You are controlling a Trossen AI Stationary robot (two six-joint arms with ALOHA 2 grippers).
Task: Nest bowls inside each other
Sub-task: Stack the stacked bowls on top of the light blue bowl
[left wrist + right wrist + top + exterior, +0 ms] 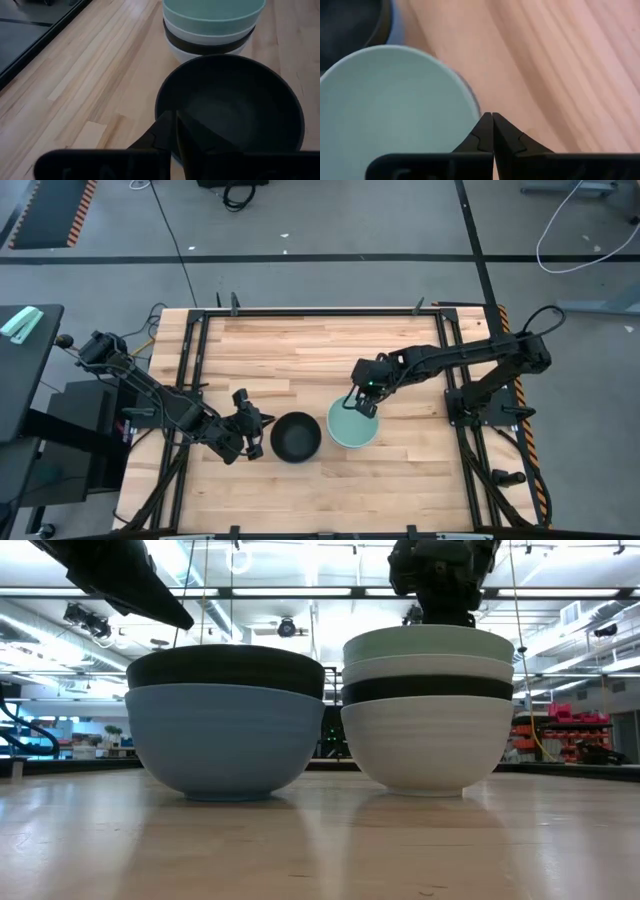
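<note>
On my left, the left gripper (252, 432) sits just beside the black bowl (296, 436), fingers pressed together, holding nothing. That black bowl is nested in the blue bowl (225, 745) on the table (300, 350). To its right stands the taller stack, mint green bowl (352, 426) on top. My right gripper (361, 404) hovers at its rim, fingers closed, empty.
</note>
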